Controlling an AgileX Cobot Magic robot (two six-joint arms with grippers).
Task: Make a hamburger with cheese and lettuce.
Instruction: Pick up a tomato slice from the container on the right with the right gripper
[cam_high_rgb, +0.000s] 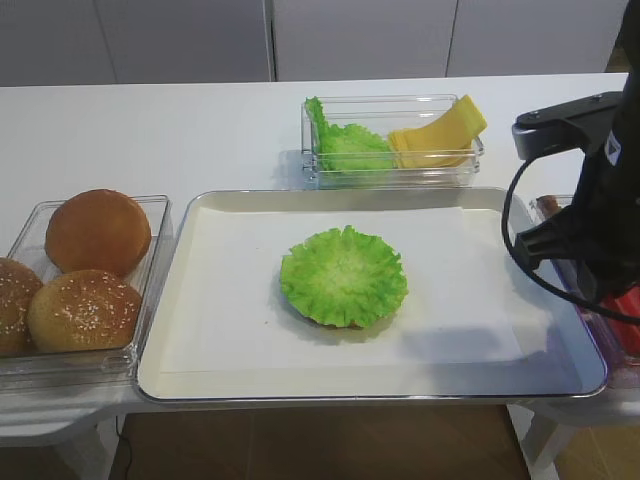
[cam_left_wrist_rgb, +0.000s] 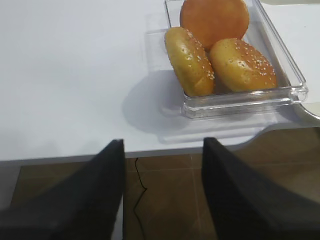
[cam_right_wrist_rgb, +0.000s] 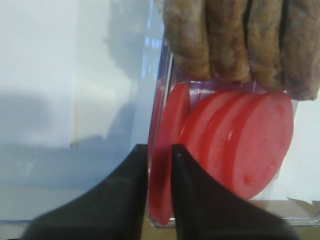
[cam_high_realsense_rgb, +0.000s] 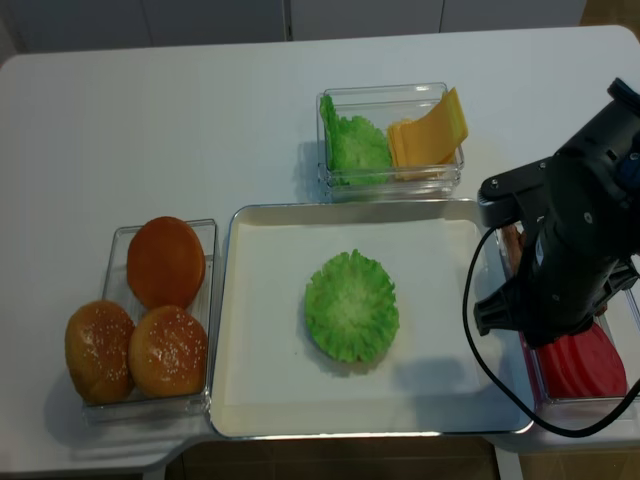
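Note:
The hamburger (cam_high_rgb: 343, 276) (cam_high_realsense_rgb: 351, 305) is a low stack topped by a ruffled green leaf, in the middle of the paper-lined tray (cam_high_rgb: 230, 330). More lettuce (cam_high_rgb: 345, 145) and the fanned cheese (cam_high_rgb: 440, 135) (cam_high_realsense_rgb: 428, 132) stand in a clear box behind the tray. My right arm (cam_high_realsense_rgb: 570, 250) hangs over a box at the tray's right edge. In the right wrist view, my right gripper (cam_right_wrist_rgb: 159, 147) is shut on the leftmost upright red slice (cam_right_wrist_rgb: 167, 125), close to the box wall. My left gripper (cam_left_wrist_rgb: 164, 142) is open and holds nothing, past the table's front edge.
A clear box at the left holds three domed buns (cam_high_rgb: 90, 270) (cam_left_wrist_rgb: 220, 45), two of them seeded. The right box holds more red slices (cam_right_wrist_rgb: 250, 145) (cam_high_realsense_rgb: 585, 365) and brown patties (cam_right_wrist_rgb: 240, 40) standing on edge. A black cable loops from the right arm over the tray's right rim.

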